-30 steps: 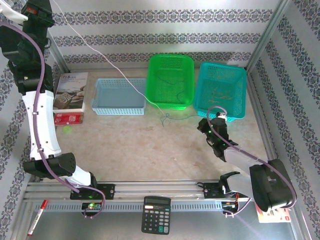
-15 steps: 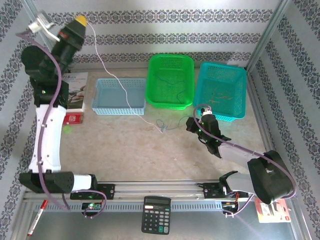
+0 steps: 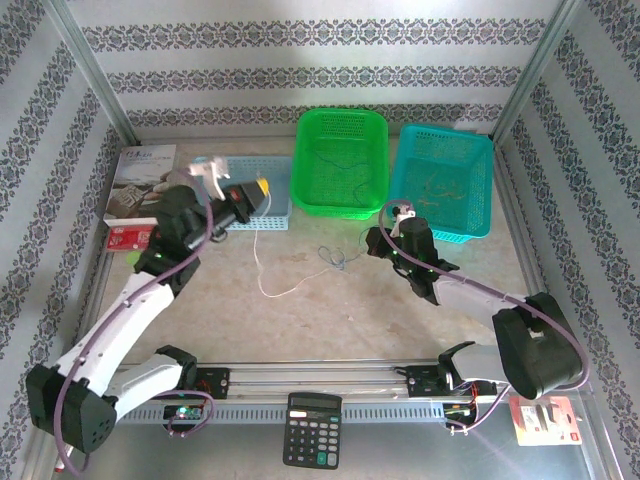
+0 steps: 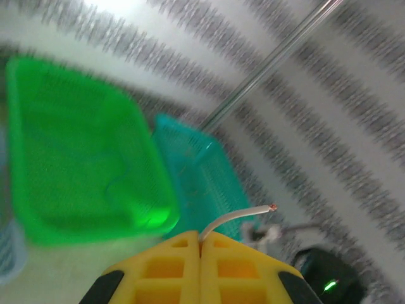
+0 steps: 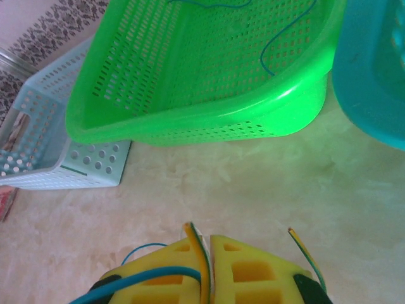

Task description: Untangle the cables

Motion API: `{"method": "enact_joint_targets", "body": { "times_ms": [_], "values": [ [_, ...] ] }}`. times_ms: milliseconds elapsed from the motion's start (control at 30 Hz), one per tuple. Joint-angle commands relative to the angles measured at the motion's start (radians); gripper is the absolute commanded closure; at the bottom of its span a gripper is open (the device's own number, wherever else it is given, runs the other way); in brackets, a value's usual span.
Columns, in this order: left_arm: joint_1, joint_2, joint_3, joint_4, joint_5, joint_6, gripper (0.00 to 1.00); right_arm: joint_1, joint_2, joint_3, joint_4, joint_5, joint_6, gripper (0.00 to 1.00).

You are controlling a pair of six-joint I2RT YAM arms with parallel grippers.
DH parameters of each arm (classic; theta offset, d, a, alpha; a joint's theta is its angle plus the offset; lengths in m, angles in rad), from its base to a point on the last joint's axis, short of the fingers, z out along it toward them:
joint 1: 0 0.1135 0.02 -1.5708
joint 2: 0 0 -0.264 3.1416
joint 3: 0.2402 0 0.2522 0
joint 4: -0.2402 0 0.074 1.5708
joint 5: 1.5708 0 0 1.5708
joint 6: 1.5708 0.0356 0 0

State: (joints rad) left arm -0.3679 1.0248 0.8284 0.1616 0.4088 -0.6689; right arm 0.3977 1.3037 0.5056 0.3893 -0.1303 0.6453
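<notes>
The cables are thin wires. A white wire hangs from my left gripper, which is shut on it in front of the light blue basket; the wire sags onto the table and runs right to a small tangle. In the left wrist view the yellow fingers are pressed together, with the white wire's end sticking out. My right gripper is low, just right of the tangle. In the right wrist view it is shut on a yellow-green wire, and a blue wire crosses its left finger.
At the back stand a light blue basket, a green basket holding a blue wire, and a teal basket with tan wires. A book lies at the far left. A calculator and a red pen lie at the near edge.
My left arm has swung down from high at the back left to mid-height in front of the light blue basket, letting the white wire go slack. The right gripper shifted left.
</notes>
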Motion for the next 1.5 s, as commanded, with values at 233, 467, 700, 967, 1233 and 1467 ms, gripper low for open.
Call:
{"method": "enact_joint_targets", "body": {
  "times_ms": [233,467,700,967,1233,1467],
  "values": [
    [-0.191,0.199,-0.054,-0.069,-0.145,0.243,1.0,0.024,0.003,0.096,-0.135,-0.028,-0.122,1.0],
    [-0.199,0.247,-0.004,-0.187,-0.223,0.347,0.54,0.029,-0.018,0.147,-0.235,-0.045,-0.187,1.0],
    [-0.197,0.175,0.07,-0.268,-0.153,0.416,0.24,0.033,0.001,0.165,-0.236,-0.095,-0.2,1.0],
    [-0.206,0.249,-0.047,0.065,0.176,0.229,0.21,0.049,0.008,0.195,-0.18,-0.257,-0.189,0.9],
    [-0.252,0.372,-0.06,0.253,0.249,0.151,0.25,0.08,0.024,0.2,-0.156,-0.284,-0.173,0.88],
    [-0.256,0.425,-0.076,0.342,0.253,0.115,0.39,0.105,0.026,0.195,-0.147,-0.276,-0.17,0.88]
  ]
}}
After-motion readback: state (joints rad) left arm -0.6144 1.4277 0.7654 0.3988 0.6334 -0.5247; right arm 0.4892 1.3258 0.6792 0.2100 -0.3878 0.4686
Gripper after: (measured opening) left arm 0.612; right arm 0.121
